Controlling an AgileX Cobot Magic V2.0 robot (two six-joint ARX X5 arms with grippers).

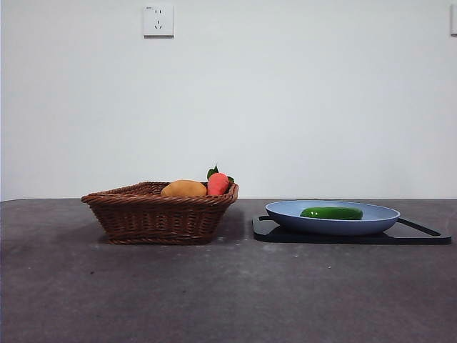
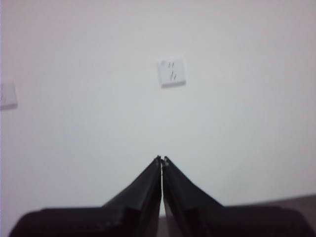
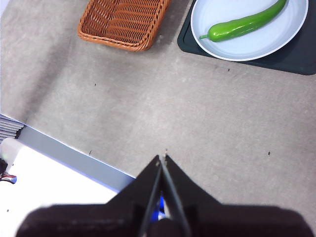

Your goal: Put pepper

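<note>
The glossy green pepper (image 1: 331,213) lies in the blue plate (image 1: 285,214) on a black board (image 1: 428,236) at the right of the table. It also shows in the right wrist view (image 3: 244,22), on the plate (image 3: 291,29). My right gripper (image 3: 162,157) is shut and empty, high above the bare table, well short of the plate. My left gripper (image 2: 162,159) is shut and empty, raised and facing the white wall. Neither gripper shows in the front view.
A brown wicker basket (image 1: 161,214) stands left of the plate, holding a yellow-orange fruit (image 1: 183,189) and a red-orange item with green leaves (image 1: 218,182). The basket also shows in the right wrist view (image 3: 123,22). The table's near edge (image 3: 74,153) runs below the right gripper.
</note>
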